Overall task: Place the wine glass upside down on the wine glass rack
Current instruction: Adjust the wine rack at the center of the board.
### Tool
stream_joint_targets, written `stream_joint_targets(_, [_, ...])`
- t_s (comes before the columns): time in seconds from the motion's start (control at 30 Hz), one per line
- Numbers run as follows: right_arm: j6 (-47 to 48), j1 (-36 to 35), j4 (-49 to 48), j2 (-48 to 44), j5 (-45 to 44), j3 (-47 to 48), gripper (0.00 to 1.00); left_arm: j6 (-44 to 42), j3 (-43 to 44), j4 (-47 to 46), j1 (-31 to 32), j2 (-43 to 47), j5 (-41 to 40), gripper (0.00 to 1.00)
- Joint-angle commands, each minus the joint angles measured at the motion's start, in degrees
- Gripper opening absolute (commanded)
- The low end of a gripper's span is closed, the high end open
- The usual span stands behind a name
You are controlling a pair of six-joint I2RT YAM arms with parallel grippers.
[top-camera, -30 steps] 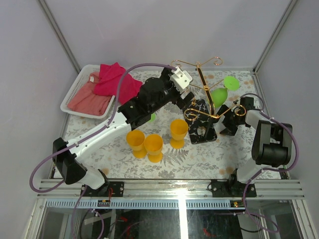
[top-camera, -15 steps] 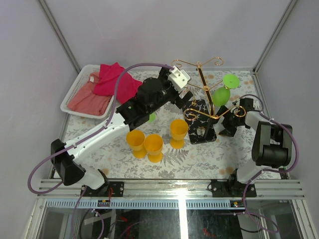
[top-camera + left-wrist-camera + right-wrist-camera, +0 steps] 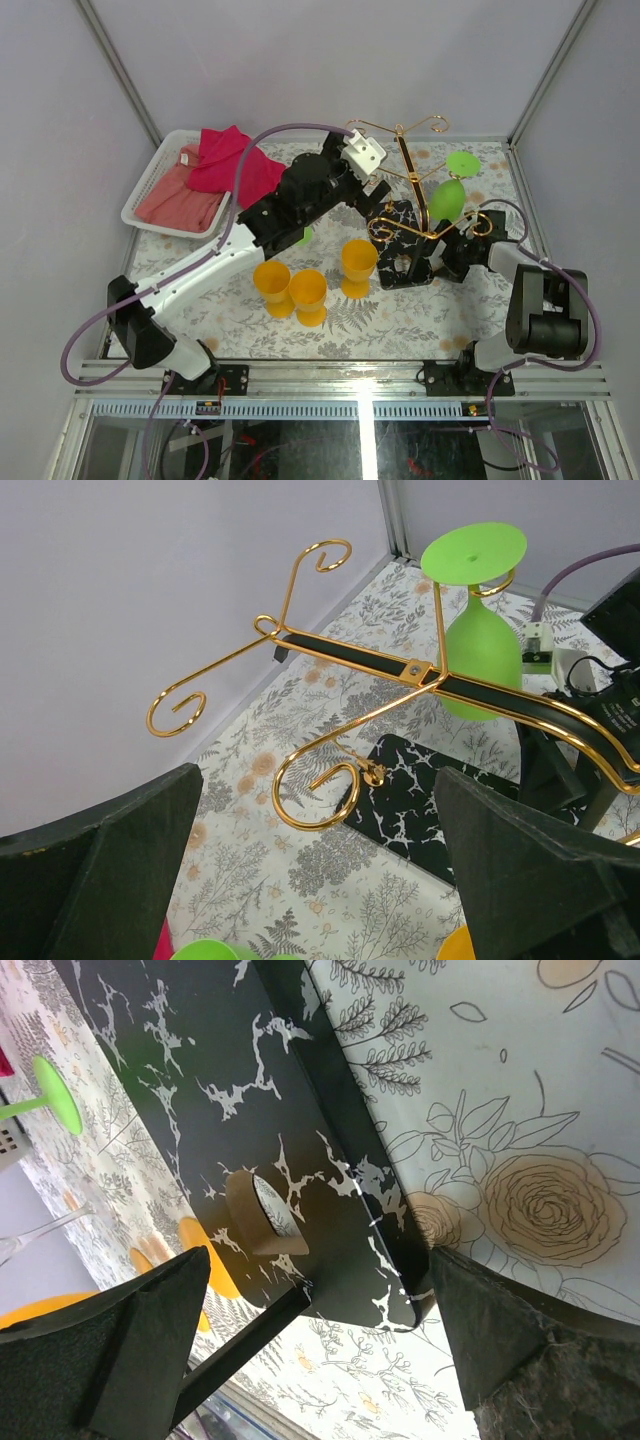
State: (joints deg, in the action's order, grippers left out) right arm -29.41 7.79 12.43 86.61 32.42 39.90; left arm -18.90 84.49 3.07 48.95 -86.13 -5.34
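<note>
Glass hung, both claws released.
We see the green wine glass hanging upside down, its foot caught in a curled arm of the wine glass rack. Left claw gapes empty beside the arms. Right claw gapes empty at the black base. We judge placing done and the right claw still moving in on the base. Yellow goblets stand on the counter.

A lab test cell: plain panel walls, aluminium frame rails.
</note>
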Motion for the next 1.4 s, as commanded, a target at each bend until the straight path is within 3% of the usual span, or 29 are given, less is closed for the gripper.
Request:
stream_joint_targets(0.0, [-3.79, -2.76, 2.47, 1.07, -4.46, -6.19, 1.0, 0.07, 2.66, -0.02, -0.4, -1.63, 0.7, 1.0])
stream_joint_targets(0.57, [-11.24, -11.64, -4.67, 2.57, -6.35, -4.38, 0.99, -1.04, 2.0, 0.36, -0.44, 0.79, -0.42, 1.0])
stream_joint_targets(0.87, [-10.62, -11.9, -3.48, 1.94, -7.27, -3.15, 0.99, -1.65, 0.7, -0.6, -0.43, 2.42, -2.11, 1.0])
stream_joint_targets(1.0, [-8.33, -11.92, 1.82, -0.13, -11.5, -1.83, 1.0, -2.1, 0.48, -1.53, -0.43, 3.16, -3.34, 1.0])
stream_joint_targets(1.1, [-6.92, -11.22, 5.34, -2.18, -14.56, -1.08, 0.99, -2.37, 0.11, -2.03, -0.5, 3.72, -3.87, 1.0])
stream_joint_targets(1.37, [-2.49, -0.7, 9.92, -5.87, -13.67, -1.91, 0.99, -2.74, -1.12, -2.86, -0.75, 5.01, -4.25, 1.0])
